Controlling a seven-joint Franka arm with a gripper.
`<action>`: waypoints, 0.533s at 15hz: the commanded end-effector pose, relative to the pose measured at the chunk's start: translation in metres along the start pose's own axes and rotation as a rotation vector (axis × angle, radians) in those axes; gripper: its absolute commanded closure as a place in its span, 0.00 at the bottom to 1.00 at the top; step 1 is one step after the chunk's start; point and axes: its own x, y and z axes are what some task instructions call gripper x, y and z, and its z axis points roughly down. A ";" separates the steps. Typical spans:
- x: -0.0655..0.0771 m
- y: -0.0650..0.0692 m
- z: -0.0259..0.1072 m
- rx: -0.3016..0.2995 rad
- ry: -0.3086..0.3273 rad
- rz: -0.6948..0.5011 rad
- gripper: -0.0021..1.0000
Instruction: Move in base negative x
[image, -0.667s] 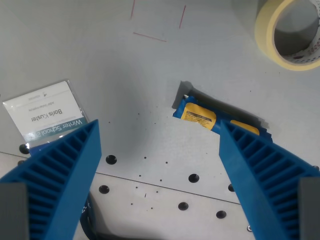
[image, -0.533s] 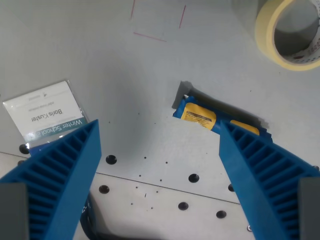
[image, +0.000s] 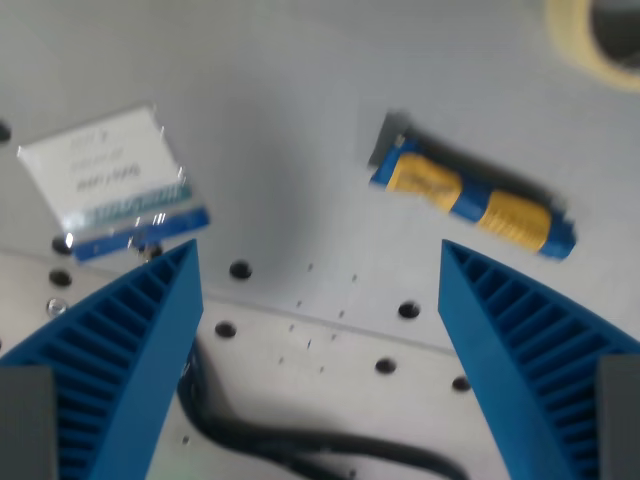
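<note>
My gripper (image: 318, 262) is open, its two blue ribbed fingers (image: 110, 350) standing at the bottom left and bottom right of the wrist view with nothing between them. Below it lies the grey table top. A blue and yellow wrapped bar (image: 470, 200) lies flat above the right finger, clear of it. A white name badge with a blue stripe (image: 112, 180) lies above the left finger. The picture is blurred by motion.
A roll of cream masking tape (image: 598, 40) is cut off at the top right corner. A perforated plate with screw holes (image: 330, 350) runs across the lower part, and a black cable (image: 300, 445) crosses it at the bottom.
The whole scene has slid up and a little to the right, so the camera has moved. The bar now shows whole, the tape is nearly out of view, and more of the cable shows.
</note>
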 end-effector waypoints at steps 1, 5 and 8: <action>-0.026 -0.013 0.000 -0.013 0.063 0.012 0.00; -0.046 -0.025 0.004 -0.013 0.063 0.012 0.00; -0.061 -0.034 0.008 -0.013 0.063 0.012 0.00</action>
